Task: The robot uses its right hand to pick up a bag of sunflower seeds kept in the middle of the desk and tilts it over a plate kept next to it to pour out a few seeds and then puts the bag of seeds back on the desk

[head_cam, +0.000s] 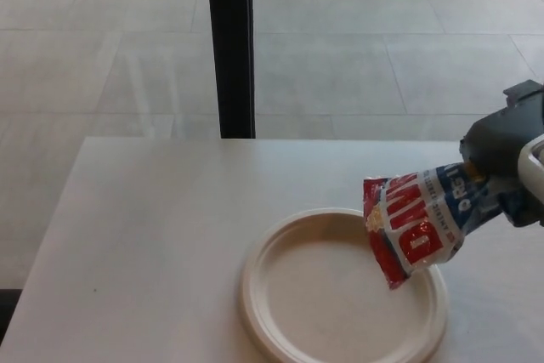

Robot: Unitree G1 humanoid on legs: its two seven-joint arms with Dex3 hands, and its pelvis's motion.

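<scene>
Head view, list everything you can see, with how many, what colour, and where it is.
Desk: one, white, fills the lower half of the view.
Plate: one, cream, round, on the desk right of centre; no seeds visible on it.
Bag of seeds: one, red, white and blue, held tilted with its lower end over the plate's right side.
Post: one, black, upright behind the desk.
Floor: pale grey tiles, beyond the desk.
Right hand: one, dark, at the right edge, gripping the bag's upper end.
Left hand: not in view.
</scene>
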